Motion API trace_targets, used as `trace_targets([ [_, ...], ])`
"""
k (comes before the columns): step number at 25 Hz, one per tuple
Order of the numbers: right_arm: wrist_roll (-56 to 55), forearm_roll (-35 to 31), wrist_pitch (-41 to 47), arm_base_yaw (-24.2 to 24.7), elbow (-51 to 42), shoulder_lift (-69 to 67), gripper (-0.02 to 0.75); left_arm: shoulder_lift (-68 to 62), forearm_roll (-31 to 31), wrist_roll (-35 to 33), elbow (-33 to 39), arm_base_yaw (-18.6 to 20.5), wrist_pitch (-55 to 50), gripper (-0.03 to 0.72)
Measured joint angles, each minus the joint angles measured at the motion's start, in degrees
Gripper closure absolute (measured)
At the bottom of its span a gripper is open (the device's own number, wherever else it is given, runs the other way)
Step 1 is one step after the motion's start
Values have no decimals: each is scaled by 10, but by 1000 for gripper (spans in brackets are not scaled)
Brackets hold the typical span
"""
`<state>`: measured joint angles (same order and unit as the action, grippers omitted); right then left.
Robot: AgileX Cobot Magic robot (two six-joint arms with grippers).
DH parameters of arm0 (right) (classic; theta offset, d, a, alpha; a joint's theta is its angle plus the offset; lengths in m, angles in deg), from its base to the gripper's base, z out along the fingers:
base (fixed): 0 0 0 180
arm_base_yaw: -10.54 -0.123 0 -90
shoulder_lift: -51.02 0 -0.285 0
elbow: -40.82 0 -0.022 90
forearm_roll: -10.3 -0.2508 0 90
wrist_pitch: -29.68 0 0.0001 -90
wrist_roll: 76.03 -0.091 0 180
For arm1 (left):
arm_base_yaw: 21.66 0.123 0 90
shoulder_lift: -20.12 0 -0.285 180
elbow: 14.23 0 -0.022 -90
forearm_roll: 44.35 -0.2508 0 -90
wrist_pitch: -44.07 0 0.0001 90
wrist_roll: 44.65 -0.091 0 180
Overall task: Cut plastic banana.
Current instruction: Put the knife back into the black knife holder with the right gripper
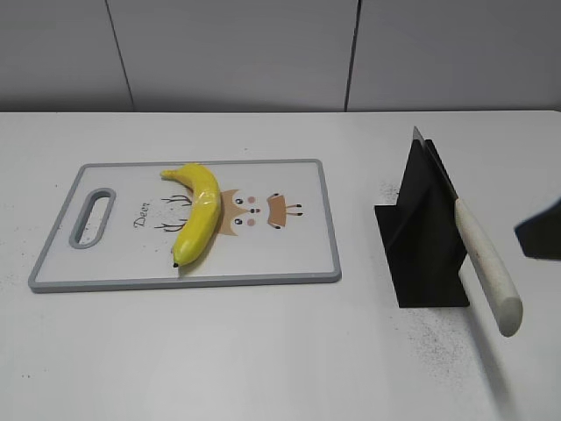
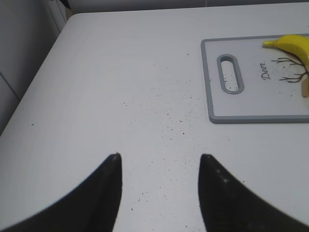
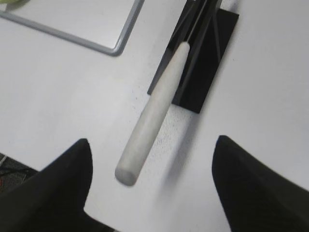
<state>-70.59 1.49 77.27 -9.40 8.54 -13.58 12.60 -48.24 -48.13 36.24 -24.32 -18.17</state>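
Observation:
The plastic banana (image 1: 198, 214) is bright yellow and lies whole on the white cutting board (image 1: 105, 263) with a grey rim; its tip also shows in the left wrist view (image 2: 289, 44). A knife with a white handle (image 1: 487, 263) rests in a black stand (image 1: 422, 241), handle sticking out toward the front. In the right wrist view my right gripper (image 3: 152, 154) is open, its fingers either side of the handle's end (image 3: 145, 135) without touching it. Only its dark edge (image 1: 542, 232) shows in the exterior view. My left gripper (image 2: 159, 162) is open and empty over bare table, left of the board (image 2: 212, 82).
The white table (image 1: 263, 351) is speckled with dark crumbs near the stand and left of the board. The board has a handle slot (image 1: 93, 219) at its left end. A grey wall runs along the table's back edge.

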Motion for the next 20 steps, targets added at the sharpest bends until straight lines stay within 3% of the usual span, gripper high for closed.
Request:
trace_targets([
  [12, 9, 40, 61, 0, -122, 328, 155, 0, 0, 0, 0, 0, 0, 228],
  [20, 9, 50, 114, 0, -140, 421, 155, 0, 0, 0, 0, 0, 0, 228],
])
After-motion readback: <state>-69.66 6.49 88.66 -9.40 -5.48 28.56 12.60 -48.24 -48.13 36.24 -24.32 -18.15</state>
